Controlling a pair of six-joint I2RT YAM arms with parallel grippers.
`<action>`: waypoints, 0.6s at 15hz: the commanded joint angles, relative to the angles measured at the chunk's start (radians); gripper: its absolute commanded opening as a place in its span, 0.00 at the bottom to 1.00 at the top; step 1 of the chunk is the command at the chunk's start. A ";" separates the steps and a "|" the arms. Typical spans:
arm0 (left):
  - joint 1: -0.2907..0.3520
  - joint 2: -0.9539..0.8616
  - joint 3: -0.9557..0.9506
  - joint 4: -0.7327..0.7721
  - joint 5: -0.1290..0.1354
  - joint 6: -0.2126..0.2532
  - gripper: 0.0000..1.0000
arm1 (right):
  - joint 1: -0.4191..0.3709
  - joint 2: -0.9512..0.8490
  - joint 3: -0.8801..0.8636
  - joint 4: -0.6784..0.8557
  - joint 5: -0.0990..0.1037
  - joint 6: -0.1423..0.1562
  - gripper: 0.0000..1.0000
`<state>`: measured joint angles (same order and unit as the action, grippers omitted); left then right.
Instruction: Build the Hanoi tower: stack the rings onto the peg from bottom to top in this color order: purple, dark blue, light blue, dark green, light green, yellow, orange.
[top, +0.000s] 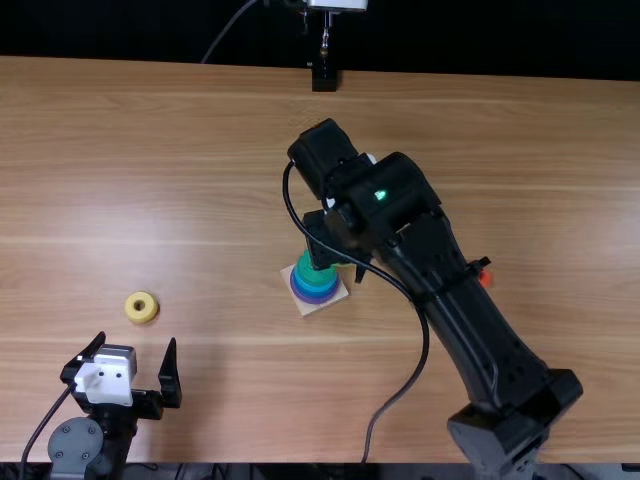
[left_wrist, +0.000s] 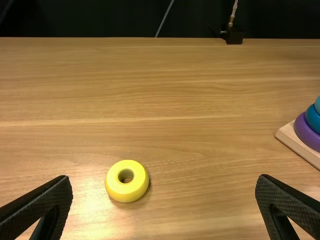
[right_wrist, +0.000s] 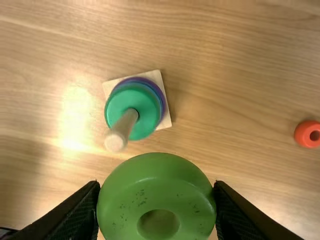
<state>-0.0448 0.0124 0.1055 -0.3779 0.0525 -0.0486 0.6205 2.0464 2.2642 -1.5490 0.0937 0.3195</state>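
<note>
Four rings sit stacked on the square wooden base (top: 308, 309), near the middle of the top view: purple ring (top: 318, 299) lowest, then dark blue ring (top: 317, 291), light blue ring (top: 315, 282) and dark green ring (top: 306, 266) uppermost. Bare wooden peg (right_wrist: 125, 126) rises through the dark green ring, seen in the right wrist view. Right arm (top: 470, 320) crosses from the lower right of the top view toward its centre; right gripper (top: 340, 262) is beside the stack. In the right wrist view its two fingers pinch the light green ring (right_wrist: 155, 192) from opposite sides, apart from the table (top: 200, 230). Left gripper (top: 136, 342) is at the lower left of the top view, fingers spread wide, nothing between them. Yellow ring (top: 141, 307) lies flat on the table, left of centre, just beyond the left gripper. Orange ring (top: 486, 278) lies right of centre, partly covered by the right arm. Black stand (top: 324, 78) is at the top centre, by the table's far edge.
</note>
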 joint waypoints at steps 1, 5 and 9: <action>0.010 -0.012 -0.105 -0.081 0.001 0.014 1.00 | 0.015 0.031 0.058 0.000 0.004 0.006 0.02; 0.010 -0.012 -0.105 -0.081 0.003 0.014 1.00 | 0.035 0.069 0.092 0.002 0.004 0.008 0.02; 0.010 -0.012 -0.105 -0.081 0.001 0.014 1.00 | 0.042 0.109 0.113 0.003 0.004 0.006 0.02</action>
<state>-0.0448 0.0124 0.1055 -0.3779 0.0525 -0.0490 0.6483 2.1361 2.3505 -1.5459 0.0940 0.3199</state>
